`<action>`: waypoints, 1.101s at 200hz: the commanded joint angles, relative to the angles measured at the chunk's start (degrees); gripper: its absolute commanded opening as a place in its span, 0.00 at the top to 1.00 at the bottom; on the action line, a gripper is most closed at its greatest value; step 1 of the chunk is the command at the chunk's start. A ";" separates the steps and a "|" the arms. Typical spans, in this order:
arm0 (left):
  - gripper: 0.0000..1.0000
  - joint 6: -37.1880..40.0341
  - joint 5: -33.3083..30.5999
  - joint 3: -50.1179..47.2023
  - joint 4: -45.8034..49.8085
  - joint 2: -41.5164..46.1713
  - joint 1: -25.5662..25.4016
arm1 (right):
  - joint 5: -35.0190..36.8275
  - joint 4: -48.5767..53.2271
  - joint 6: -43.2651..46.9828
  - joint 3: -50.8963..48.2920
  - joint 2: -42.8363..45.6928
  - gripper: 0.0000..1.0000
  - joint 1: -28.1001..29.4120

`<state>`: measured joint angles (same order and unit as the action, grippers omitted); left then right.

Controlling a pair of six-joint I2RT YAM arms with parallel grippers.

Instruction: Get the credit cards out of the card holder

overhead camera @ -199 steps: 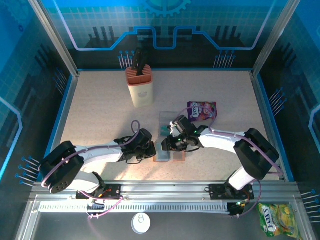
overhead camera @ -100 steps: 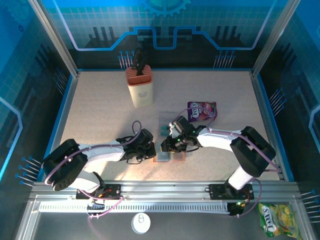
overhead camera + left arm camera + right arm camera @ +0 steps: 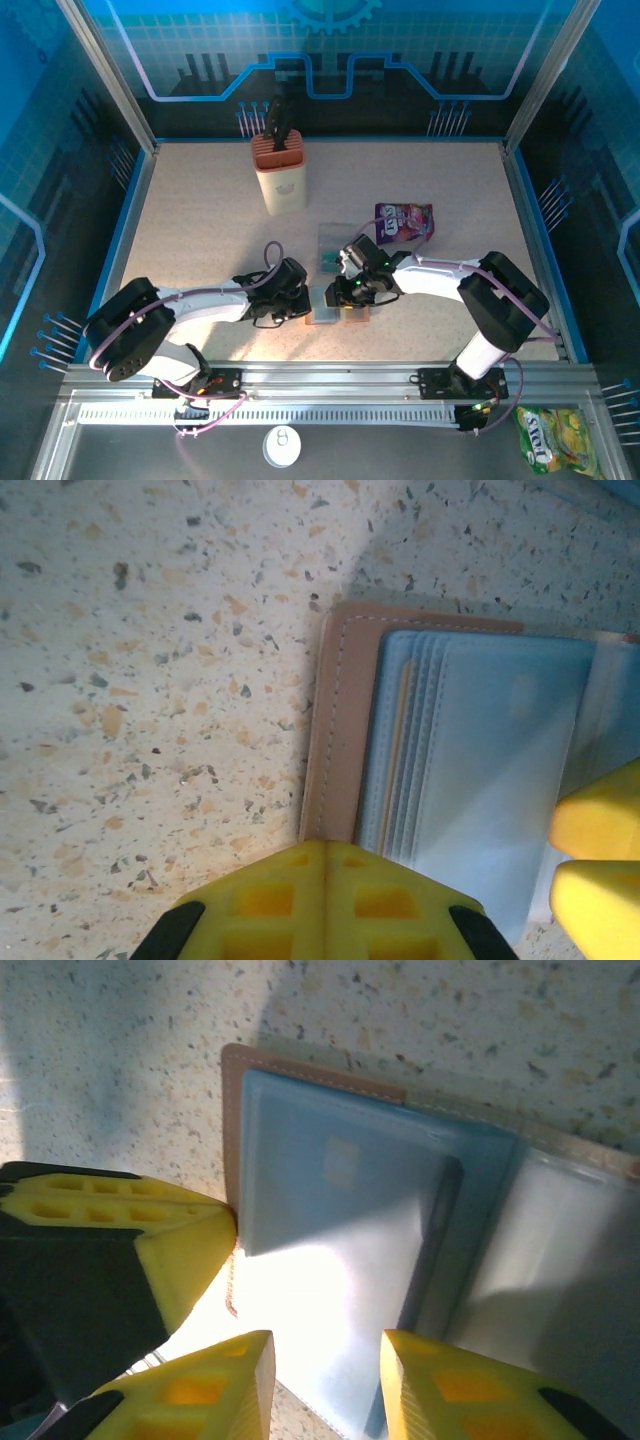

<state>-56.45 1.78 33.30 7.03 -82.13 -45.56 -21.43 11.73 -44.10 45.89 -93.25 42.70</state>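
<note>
**K:** Left claw (image 3: 325,855)?
**M:** Shut, tips down on the brown left edge of the card holder (image 3: 335,700). The holder lies open on the counter (image 3: 200,220), front centre, between both arms.
**K:** Cards?
**M:** Credit cards (image 3: 480,750) sit stacked in its blue pockets, one tan edge showing.
**K:** Right claw (image 3: 325,1350)?
**M:** Jaws partly apart, tips low over the top card, just beside the left claw.
</note>
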 commanded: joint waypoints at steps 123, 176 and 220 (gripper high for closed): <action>1.00 1.59 -1.95 1.07 4.40 3.18 -0.27 | 3.00 5.23 1.63 1.68 -0.32 0.67 0.46; 1.00 1.75 -0.69 0.62 2.01 3.15 -0.29 | 2.44 3.68 1.04 2.63 2.67 0.68 0.72; 1.00 2.16 1.02 0.78 -0.14 2.07 -0.23 | -1.04 -1.39 -0.99 1.74 1.82 0.68 0.98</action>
<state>-55.53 1.13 33.30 8.27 -80.01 -45.56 -19.57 13.63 -43.72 46.68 -91.85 42.76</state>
